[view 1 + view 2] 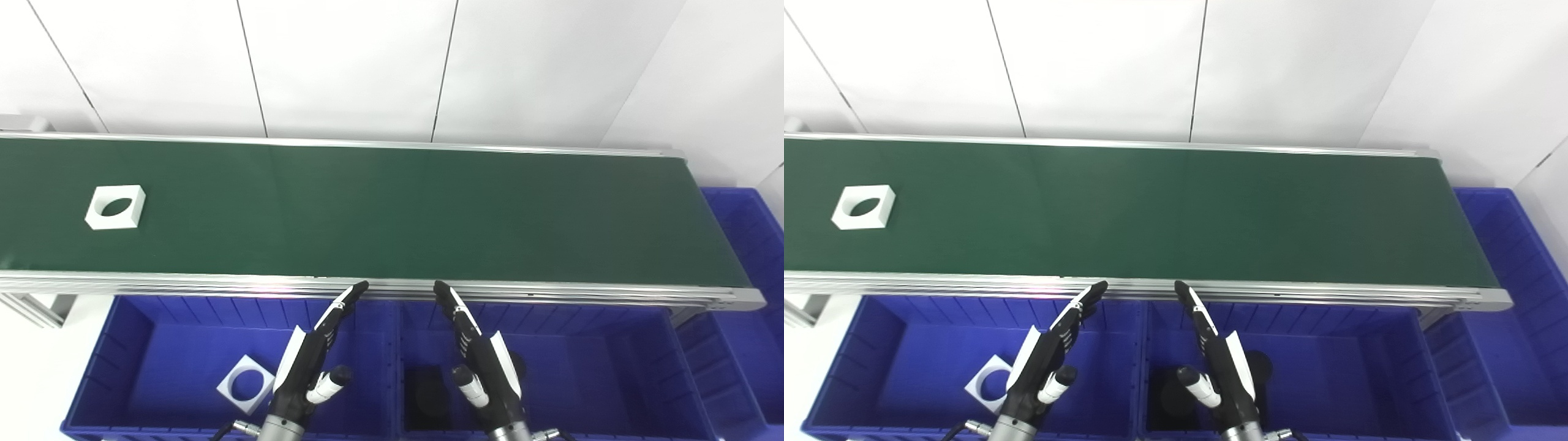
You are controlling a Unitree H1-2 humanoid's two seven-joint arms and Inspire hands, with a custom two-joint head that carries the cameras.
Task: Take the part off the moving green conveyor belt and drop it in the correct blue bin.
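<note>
A white square part with a round hole [116, 207] lies on the green conveyor belt [380, 208] at its far left. My left hand [312, 361] hovers over the left blue bin [122, 343], open, fingers stretched toward the belt's near rail. My right hand [481, 355] hovers over the middle blue bin [600, 361], also open and holding nothing. Both hands are far to the right of the part. A second white square part with a hole [246, 383] lies in the left bin. Dark parts [429, 392] lie in the middle bin, partly hidden by my right hand.
A third blue bin [750, 257] stands past the belt's right end. The aluminium rail [551, 293] runs along the belt's near edge, just beyond my fingertips. White wall panels stand behind the belt.
</note>
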